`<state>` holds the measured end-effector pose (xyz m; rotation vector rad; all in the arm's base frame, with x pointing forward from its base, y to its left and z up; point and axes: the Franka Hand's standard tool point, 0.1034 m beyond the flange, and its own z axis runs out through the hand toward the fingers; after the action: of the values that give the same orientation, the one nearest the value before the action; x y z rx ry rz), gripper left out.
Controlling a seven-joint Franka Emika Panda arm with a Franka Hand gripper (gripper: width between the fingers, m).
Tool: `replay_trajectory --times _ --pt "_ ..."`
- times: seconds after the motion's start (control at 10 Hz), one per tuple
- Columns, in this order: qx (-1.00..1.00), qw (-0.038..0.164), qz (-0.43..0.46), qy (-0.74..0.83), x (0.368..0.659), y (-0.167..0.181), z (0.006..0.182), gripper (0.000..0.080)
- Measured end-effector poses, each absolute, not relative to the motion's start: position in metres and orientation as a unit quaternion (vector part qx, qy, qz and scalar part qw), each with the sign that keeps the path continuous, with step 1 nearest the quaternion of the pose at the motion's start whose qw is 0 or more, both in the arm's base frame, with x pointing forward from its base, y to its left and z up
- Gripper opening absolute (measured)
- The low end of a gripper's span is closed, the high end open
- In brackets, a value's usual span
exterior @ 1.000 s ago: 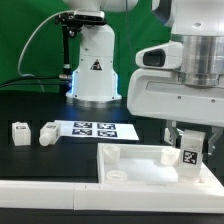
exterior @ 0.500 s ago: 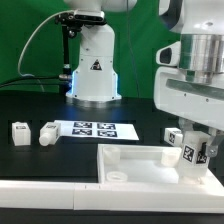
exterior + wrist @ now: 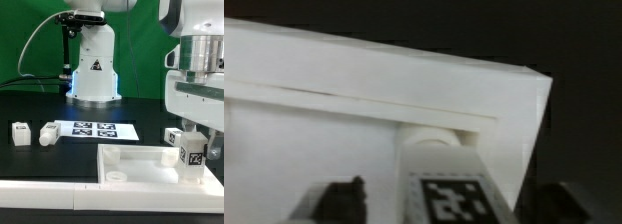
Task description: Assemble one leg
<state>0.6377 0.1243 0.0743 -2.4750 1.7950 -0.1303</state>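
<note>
Since a second ago the hand (image 3: 193, 147) has turned on the spot. Its broad white housing now shows a narrower face, and that has uncovered a small post behind the tray that it hid before. The leg (image 3: 192, 162) at the hand has hardly shifted. It stands upright in the near corner of the white tray-like piece (image 3: 140, 158), on the exterior view's right. From here I count four legs. One is at the hand, and the uncovered leg (image 3: 172, 135) sits on the black table (image 3: 30, 108) just behind the tray. Well off to the exterior view's left is a blocky leg (image 3: 20, 131), with a lying leg (image 3: 47, 132) just beside it. There is one tray and one marker board (image 3: 95, 129), which lies flat between the left pair and the tray. The legs are chunky smooth white plastic with square black-and-white tags, and the tray is a flat white square with a raised rim. In the wrist view the leg (image 3: 441, 172) runs up to the tray's rim (image 3: 384, 80), with the dark fingers (image 3: 345, 200) on either side of it. I cannot tell whether they press on it or stand off.
</note>
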Motion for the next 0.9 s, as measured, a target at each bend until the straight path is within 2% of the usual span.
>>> replay_trajectory --times 0.1,0.2,0.3,0.6,0.8,0.9 --pt "-0.867 0.036 -0.050 0.495 0.639 0.123 0.077 0.0542" --pt "-0.909 0.032 -0.056 0.412 0.640 0.121 0.079 0.0627" --pt "-0.930 0.029 -0.062 0.362 0.642 0.117 0.080 0.0643" --pt "-0.959 0.022 -0.064 0.276 0.642 0.116 0.079 0.0649" --pt "-0.984 0.011 -0.074 0.161 0.647 0.112 0.082 0.0649" --pt "-0.983 0.013 -0.080 0.162 0.648 0.113 0.082 0.0649"
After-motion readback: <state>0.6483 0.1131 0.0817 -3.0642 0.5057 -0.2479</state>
